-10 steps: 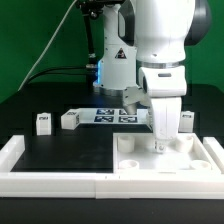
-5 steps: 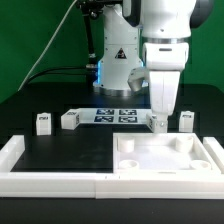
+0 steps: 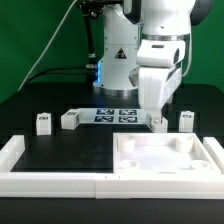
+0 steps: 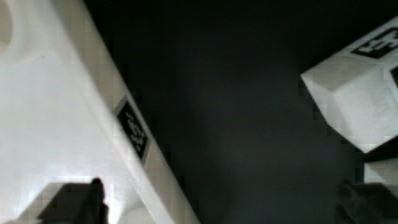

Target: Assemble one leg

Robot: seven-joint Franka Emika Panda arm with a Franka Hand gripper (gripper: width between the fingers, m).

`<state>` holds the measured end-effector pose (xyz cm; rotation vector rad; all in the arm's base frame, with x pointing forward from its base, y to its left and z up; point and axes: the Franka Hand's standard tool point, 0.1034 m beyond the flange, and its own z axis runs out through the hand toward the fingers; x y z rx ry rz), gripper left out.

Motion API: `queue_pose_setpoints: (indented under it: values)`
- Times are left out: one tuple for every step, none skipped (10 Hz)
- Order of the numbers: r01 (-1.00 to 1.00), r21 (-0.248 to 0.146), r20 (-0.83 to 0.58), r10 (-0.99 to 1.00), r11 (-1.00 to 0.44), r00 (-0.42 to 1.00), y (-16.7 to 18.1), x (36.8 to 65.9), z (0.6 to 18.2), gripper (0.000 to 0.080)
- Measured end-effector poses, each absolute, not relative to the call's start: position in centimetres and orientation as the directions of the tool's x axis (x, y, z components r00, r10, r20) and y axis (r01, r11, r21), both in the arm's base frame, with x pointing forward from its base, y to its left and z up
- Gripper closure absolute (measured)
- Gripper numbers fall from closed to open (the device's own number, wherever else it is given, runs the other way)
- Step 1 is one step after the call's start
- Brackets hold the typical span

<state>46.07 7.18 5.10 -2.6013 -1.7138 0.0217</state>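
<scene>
Several small white legs with tag markers stand on the black table in the exterior view: two (image 3: 43, 122) (image 3: 68, 120) at its left, one (image 3: 186, 120) at its right, and one (image 3: 160, 123) just behind the large white square tabletop (image 3: 140, 160). My gripper (image 3: 157, 112) hangs above the gap between that middle leg and the tabletop. In the wrist view the gripper (image 4: 222, 205) is open, with the tabletop's edge and bare dark table between the fingers (image 4: 71, 200). The tabletop's tagged edge (image 4: 71, 110) lies by one finger. A white tagged leg (image 4: 356, 90) lies on the other side.
White border bars (image 3: 60, 180) run along the front and both sides of the work area. The marker board (image 3: 115, 114) lies flat at the back, in front of the robot base. Dark table surface lies between the two legs at the exterior view's left and the tabletop.
My gripper has lifted off the middle of the tabletop's back part and drawn back and up, away from the tabletop, to above the gap in front of the leg behind it. It holds nothing.
</scene>
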Motion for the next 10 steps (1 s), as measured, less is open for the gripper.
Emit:
queue_pose_setpoints:
  values:
    - [0.867,-0.031,-0.001,0.868,-0.497,0.497,7.2,46.0,5.1,0.015]
    - [0.776,-0.029,0.011,0.776,-0.63,0.63,7.2,45.2,4.8,0.015]
    - [0.636,-0.038,0.0,0.636,-0.771,0.771,7.7,44.1,4.8,0.015]
    - [0.487,-0.046,-0.012,0.488,-0.872,0.873,8.6,43.9,4.9,0.015]
    - [0.333,-0.056,-0.019,0.334,-0.941,0.942,9.4,43.7,5.0,0.015]
    - [0.19,-0.065,-0.03,0.192,-0.98,0.981,10.1,43.5,4.9,0.015]
    - [0.061,-0.07,-0.042,0.064,-0.996,0.997,10.8,43.2,4.8,0.015]
    - [-0.063,-0.071,-0.053,-0.059,-0.995,0.997,11.6,42.8,4.7,0.015]
    - [-0.165,-0.071,-0.064,-0.161,-0.984,0.985,12.2,42.5,4.7,0.015]
    - [-0.255,-0.072,-0.074,-0.25,-0.964,0.965,12.5,42.4,4.6,0.015]
